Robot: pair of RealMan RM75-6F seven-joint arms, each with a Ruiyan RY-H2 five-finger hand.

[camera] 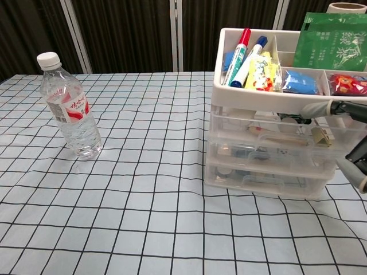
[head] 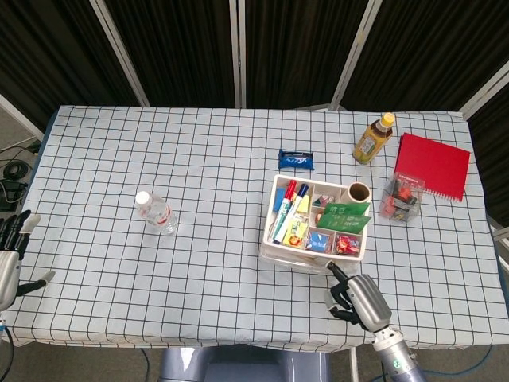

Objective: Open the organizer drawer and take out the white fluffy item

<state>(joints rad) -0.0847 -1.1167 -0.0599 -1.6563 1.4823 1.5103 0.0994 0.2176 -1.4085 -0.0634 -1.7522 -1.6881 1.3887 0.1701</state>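
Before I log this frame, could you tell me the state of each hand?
Left hand: open, holding nothing, at the table edge.
Right hand: at the organizer front; grip cannot be told.

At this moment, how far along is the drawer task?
Little looks done: the clear plastic organizer's top drawer appears slightly open, and no white fluffy item is out. In hand: the right hand reaches toward the organizer front. The left hand sits idle at the table edge. Opening it further and retrieving remain.
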